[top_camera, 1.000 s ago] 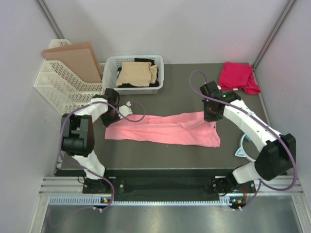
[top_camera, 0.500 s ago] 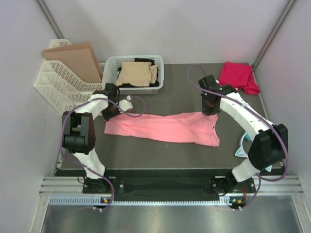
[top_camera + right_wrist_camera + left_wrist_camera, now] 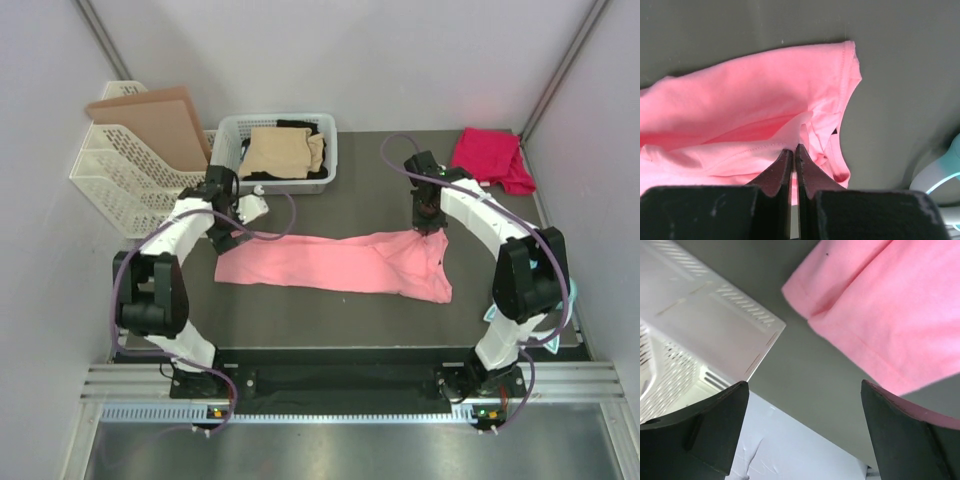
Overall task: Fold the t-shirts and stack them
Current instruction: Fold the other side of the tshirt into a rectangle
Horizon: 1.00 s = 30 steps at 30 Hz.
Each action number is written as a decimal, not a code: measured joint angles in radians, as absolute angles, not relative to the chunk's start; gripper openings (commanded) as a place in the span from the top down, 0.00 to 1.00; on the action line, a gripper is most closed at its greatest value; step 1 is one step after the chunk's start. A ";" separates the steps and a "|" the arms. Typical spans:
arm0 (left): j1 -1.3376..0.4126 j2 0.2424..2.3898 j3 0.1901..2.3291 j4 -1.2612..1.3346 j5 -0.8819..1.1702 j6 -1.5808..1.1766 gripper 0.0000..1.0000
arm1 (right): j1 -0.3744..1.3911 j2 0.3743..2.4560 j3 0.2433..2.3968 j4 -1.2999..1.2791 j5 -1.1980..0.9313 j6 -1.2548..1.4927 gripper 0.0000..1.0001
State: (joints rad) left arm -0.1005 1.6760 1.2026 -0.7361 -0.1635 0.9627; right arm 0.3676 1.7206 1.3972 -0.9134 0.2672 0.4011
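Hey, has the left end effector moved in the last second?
Yes. In the top view the left end effector has shifted toward the white basket and now stands open beside the pink t-shirt.

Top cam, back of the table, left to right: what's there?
White rack → white basket with a tan shirt in it → red shirt. Pink shirt left out: it lies nearer and spans the middle.

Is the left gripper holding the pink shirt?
No, the left gripper is wide open and the pink shirt lies flat below it, ungripped.
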 measured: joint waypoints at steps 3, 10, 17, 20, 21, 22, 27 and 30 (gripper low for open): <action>-0.102 1.589 1.204 -0.764 -0.118 0.942 0.01 | 0.354 1.748 1.411 -0.905 0.267 0.404 1.00; -0.163 1.440 1.077 -0.764 -0.015 0.891 0.02 | 0.309 1.803 1.433 -0.894 0.266 0.404 0.95; -0.173 1.568 0.969 -0.733 0.002 0.846 0.02 | 0.303 1.918 1.527 -0.903 0.270 0.408 0.39; -0.167 1.611 0.963 -0.711 -0.006 0.838 0.03 | 0.303 1.935 1.575 -0.919 0.311 0.413 0.39; -0.164 1.619 0.964 -0.703 -0.012 0.838 0.03 | 0.303 1.934 1.589 -0.925 0.333 0.418 0.40; -0.159 1.626 0.964 -0.697 -0.021 0.839 0.03 | 0.303 1.927 1.595 -0.922 0.351 0.423 0.41; -0.117 1.630 0.966 -0.683 -0.046 0.856 0.03 | 0.305 1.781 1.516 -0.900 0.361 0.453 0.43; -0.093 1.630 0.971 -0.683 -0.054 0.871 0.03 | 0.315 1.608 1.388 -0.881 0.295 0.474 0.45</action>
State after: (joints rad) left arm -0.0933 1.6302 0.9710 -0.6827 -0.0544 0.8711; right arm 0.3153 1.6085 1.3884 -0.8810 0.2955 0.4740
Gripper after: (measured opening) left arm 0.972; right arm 0.571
